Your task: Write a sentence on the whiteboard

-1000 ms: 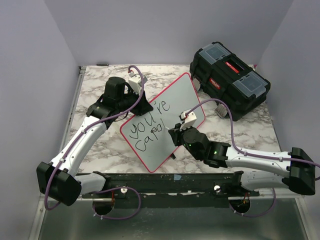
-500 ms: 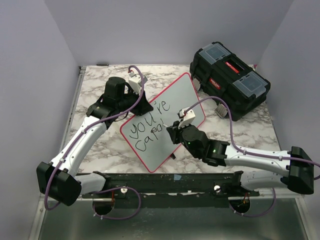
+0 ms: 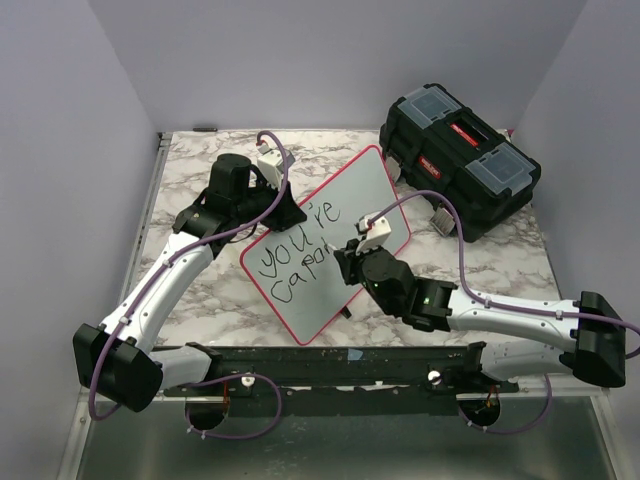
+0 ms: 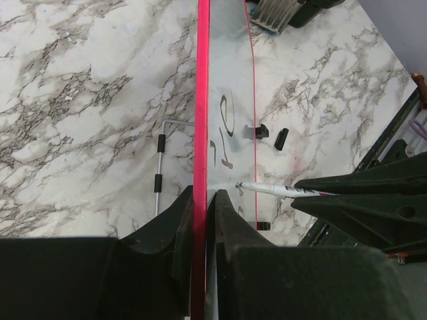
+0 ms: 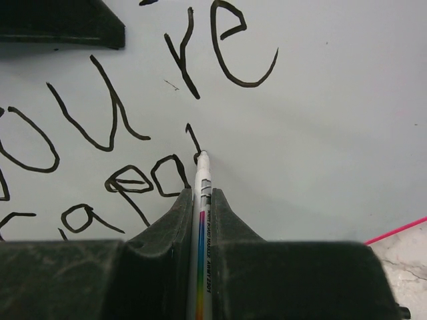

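The whiteboard, white with a thin red rim, stands tilted on edge on the marble table. My left gripper is shut on its upper left rim; the left wrist view shows the red edge pinched between the jaws of that gripper. My right gripper is shut on a white marker, whose tip touches the board face. The sentence reads "you're" above "capa", with a fresh downstroke at the marker's tip. From above, my right gripper sits over the second line.
A black toolbox stands at the back right, close to the board's far corner. A thin wire stand lies on the marble behind the board, and small black clips lie in front. A black rail runs along the near edge.
My right gripper has shifted slightly up and left along the board, and the marker has drawn a new stroke after "capa". The left arm and the board have stayed still.
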Controlling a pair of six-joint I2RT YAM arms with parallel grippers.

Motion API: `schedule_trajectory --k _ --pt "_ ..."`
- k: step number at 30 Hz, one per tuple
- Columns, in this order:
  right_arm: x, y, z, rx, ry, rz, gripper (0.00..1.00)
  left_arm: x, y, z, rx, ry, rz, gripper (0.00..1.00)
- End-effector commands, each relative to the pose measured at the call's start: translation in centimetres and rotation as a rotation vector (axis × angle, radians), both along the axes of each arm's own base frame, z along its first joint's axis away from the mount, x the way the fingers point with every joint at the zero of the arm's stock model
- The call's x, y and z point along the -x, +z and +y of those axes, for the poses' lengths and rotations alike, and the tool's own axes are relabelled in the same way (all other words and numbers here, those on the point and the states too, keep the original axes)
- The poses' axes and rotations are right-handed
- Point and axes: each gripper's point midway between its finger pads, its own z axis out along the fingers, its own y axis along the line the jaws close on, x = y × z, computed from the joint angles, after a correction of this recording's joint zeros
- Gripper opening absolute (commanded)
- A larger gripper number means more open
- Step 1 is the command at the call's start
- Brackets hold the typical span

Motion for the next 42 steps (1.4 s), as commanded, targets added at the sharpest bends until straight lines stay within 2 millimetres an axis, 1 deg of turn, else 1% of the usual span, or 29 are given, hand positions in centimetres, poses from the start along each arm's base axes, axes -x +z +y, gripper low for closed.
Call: schedule_trajectory --k 1,7,19,30,38,42 --pt "-0.9 1.4 -0.5 -0.012 -0.063 -0.030 0.01 1.1 -3.1 0.8 -0.122 -0.031 0.027 0.00" --pt "-1.0 0.8 -1.0 0.015 -0.081 -0.020 0.01 1.1 -3.2 0.9 -0.125 -0.031 0.026 0.00" --pt "0.0 -1.3 -1.6 0.036 -0.055 0.029 0.01 1.1 -3.1 0.9 -0.125 -0.030 0.024 0.00" --pt "0.8 -2.4 -1.1 0.032 -0.005 0.070 0.01 1.1 -3.2 0.9 -0.127 -0.028 0.026 0.00" --pt "1.5 -2.8 -0.5 0.013 0.039 0.092 0.01 1.1 -3.2 0.9 -0.127 -0.028 0.026 0.00" --pt "1.5 -2.7 -0.3 0.005 0.044 0.092 0.01 1.0 -3.2 0.9 -0.127 -0.027 0.024 0.00"
